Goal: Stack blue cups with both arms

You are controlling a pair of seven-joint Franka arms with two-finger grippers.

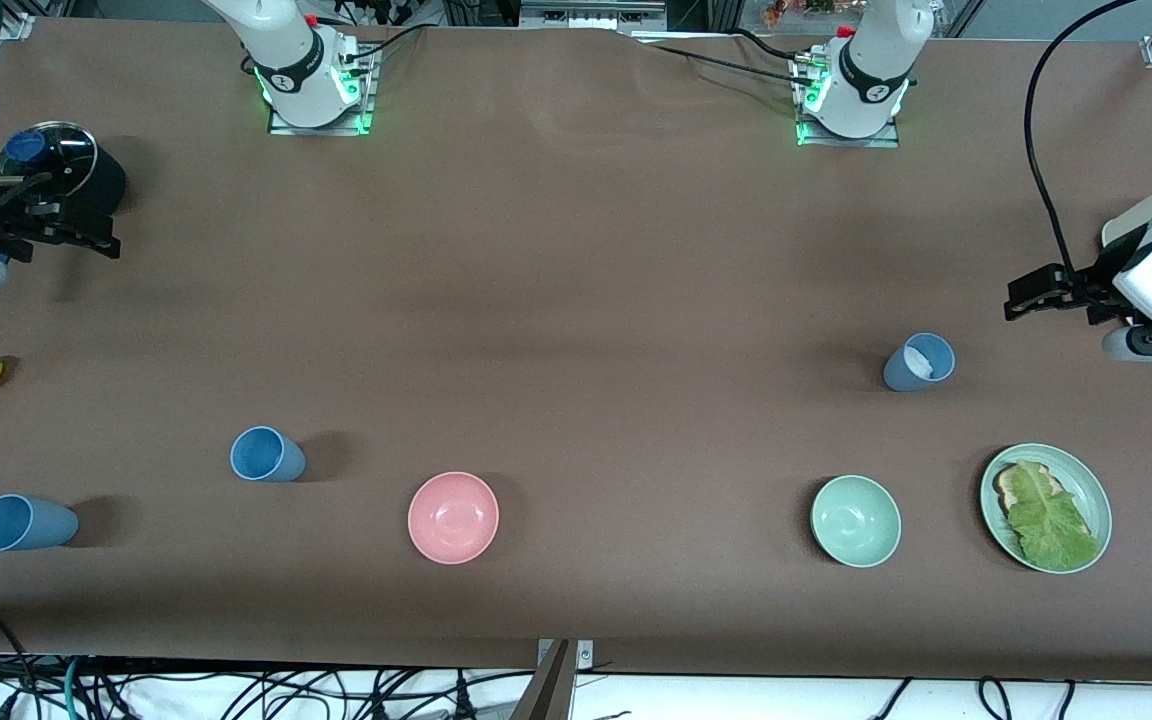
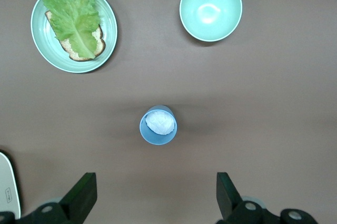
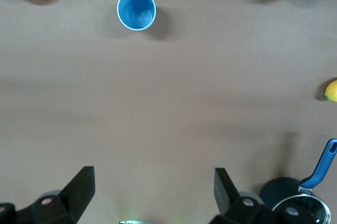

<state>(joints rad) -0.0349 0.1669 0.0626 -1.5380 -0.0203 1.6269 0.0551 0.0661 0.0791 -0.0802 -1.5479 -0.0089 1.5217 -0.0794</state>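
Tools wide, empty: left tool (image 2: 152,195) over slate cup (image 1: 918,362), right tool (image 3: 150,195) near pot (image 1: 61,165).

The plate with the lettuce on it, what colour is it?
Pale green plate, clearest in the left wrist view.

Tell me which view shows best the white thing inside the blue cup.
The left wrist view: it looks straight down into the blue cup, showing the white lump fully. The front view shows only part of it; the right wrist view shows none.
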